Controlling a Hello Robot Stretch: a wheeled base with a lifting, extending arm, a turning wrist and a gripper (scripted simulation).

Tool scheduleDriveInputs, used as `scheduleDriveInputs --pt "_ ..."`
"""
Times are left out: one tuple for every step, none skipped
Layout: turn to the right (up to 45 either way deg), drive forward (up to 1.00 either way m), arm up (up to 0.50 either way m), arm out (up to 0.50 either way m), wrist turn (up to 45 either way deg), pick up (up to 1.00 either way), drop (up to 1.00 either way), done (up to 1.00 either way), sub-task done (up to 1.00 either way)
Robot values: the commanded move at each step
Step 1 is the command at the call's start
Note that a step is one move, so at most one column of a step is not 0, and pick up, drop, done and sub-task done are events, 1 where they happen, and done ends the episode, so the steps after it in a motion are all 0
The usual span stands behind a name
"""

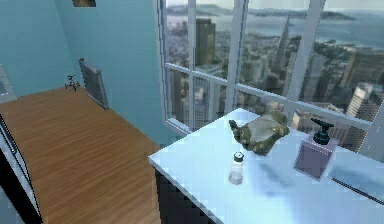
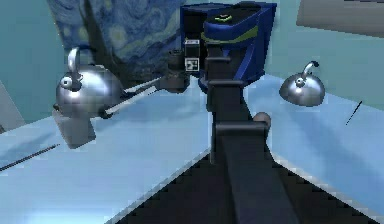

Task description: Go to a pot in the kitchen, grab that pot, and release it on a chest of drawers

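A shiny silver pot (image 2: 84, 86) with a looped handle shows at the arm side view's left, above the pale countertop (image 2: 150, 160). A grey block (image 2: 75, 131) sits right under it. My arm (image 2: 240, 150) rises from the bottom edge, and the gripper (image 2: 112, 104) reaches left with its thin fingers (image 2: 140, 92) ending at the pot's side. I cannot tell whether it holds anything. A second silver pot (image 2: 303, 88) stands on the counter at the right.
A dark blue box-shaped appliance (image 2: 240, 35) stands behind the arm, with a swirled blue painting (image 2: 130, 40) on the wall. In the forward view, a white counter (image 1: 200, 165) carries a shaker (image 1: 238, 168), a crumpled olive thing (image 1: 260, 131) and a purple dispenser (image 1: 317, 152). Wooden floor (image 1: 80, 150) lies left.
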Motion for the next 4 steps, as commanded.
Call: scheduleDriveInputs --pt "0.0 0.00 0.00 0.00 -45.0 0.00 0.00 0.00 0.00" --pt "0.0 0.00 0.00 0.00 -12.0 0.00 0.00 0.00 0.00" --pt "0.0 0.00 0.00 -0.34 0.0 0.00 0.00 0.00 0.00" --pt "-42.0 0.00 0.00 0.00 0.0 0.00 0.00 0.00 0.00"
